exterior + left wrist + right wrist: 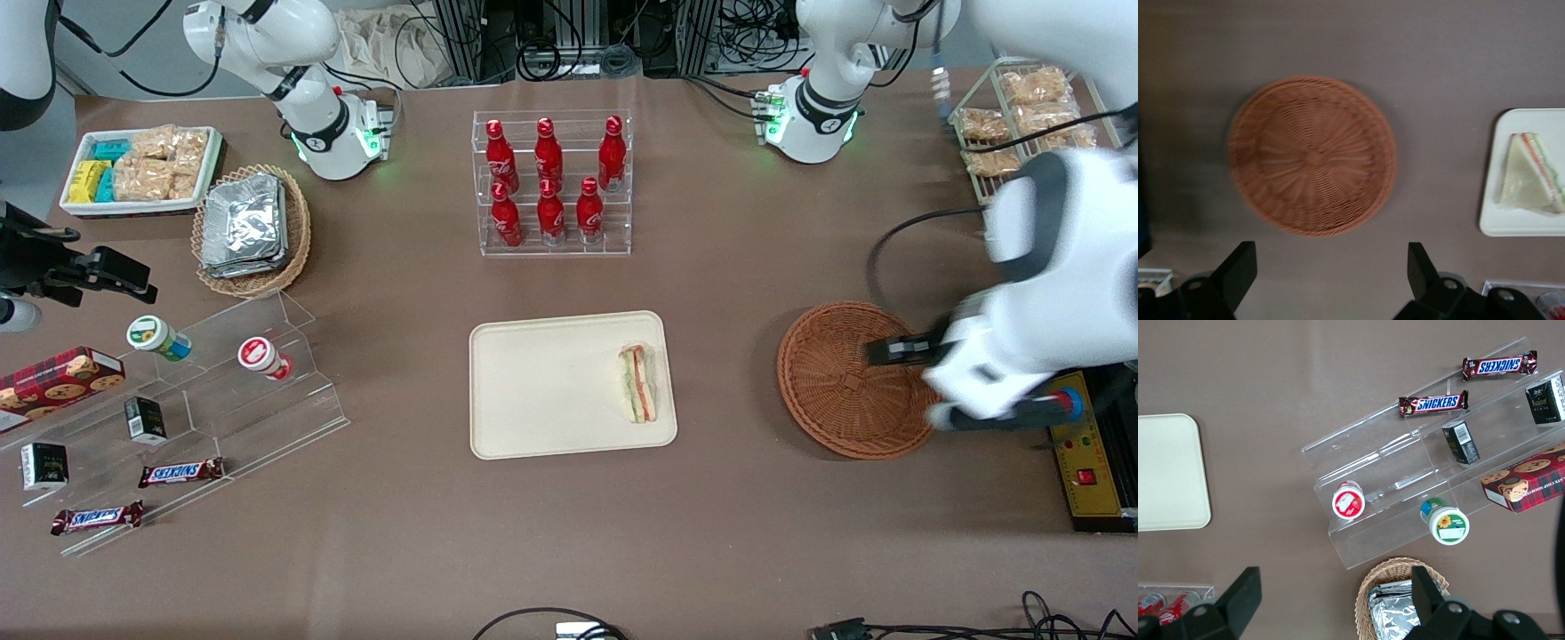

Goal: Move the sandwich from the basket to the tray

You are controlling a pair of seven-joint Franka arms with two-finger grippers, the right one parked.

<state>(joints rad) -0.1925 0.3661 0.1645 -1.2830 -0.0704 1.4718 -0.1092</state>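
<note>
Task looks done from here: sandwich (pixel 638 384) lies flat on the tray (pixel 542 391), at the tray end nearest the basket (pixel 840 378). Basket holds nothing; bare weave visible all the way across in the wrist view.

Pincer (pixel 1331 270) hangs above the table near the basket's rim, fingers spread wide, nothing between them. Sandwich sits well apart from it, off to the side toward the parked arm's end of the table. My read: nothing left but pulling the arm clear.

Other containers, all far from the pincer:
- bottle rack (pixel 551 182), red bottles standing in it
- tan wicker basket (pixel 301 221), foil packets stacked inside
- white tray (pixel 140 171), snack packs in it
- wire rack (pixel 1022 116) by the working arm, bagged snacks on it
</note>
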